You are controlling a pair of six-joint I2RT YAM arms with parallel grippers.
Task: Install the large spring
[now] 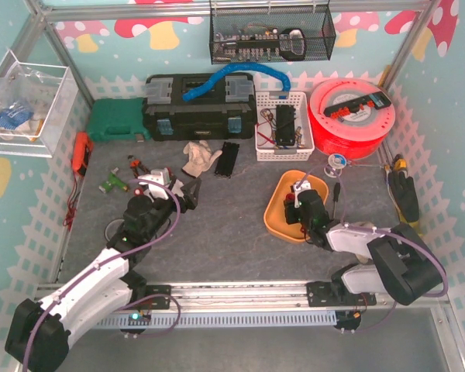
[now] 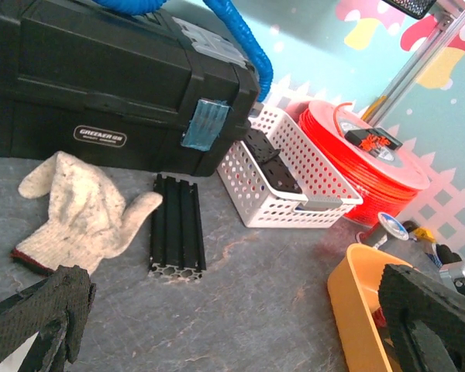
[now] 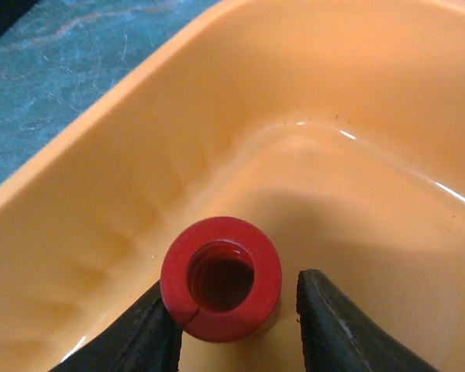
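A red spring (image 3: pixel 221 277), seen end-on as a red ring with a ribbed bore, stands on the floor of the orange tray (image 3: pixel 333 116). My right gripper (image 3: pixel 236 310) is open around it. Its left finger touches the spring's side and its right finger (image 3: pixel 333 325) stands a small gap away. In the top view the right gripper (image 1: pixel 296 211) reaches into the orange tray (image 1: pixel 277 203), and the spring's red end shows there. My left gripper (image 2: pixel 232 325) is wide open and empty above bare table, left of the tray (image 2: pixel 356 294). It also shows in the top view (image 1: pixel 184 195).
A black extrusion (image 2: pixel 177 225) and a work glove (image 2: pixel 70 209) lie ahead of the left gripper. Behind them stand a black toolbox (image 1: pixel 199 108), a white basket (image 1: pixel 283 124) and a red spool (image 1: pixel 350 116). A green case (image 1: pixel 116 120) sits back left.
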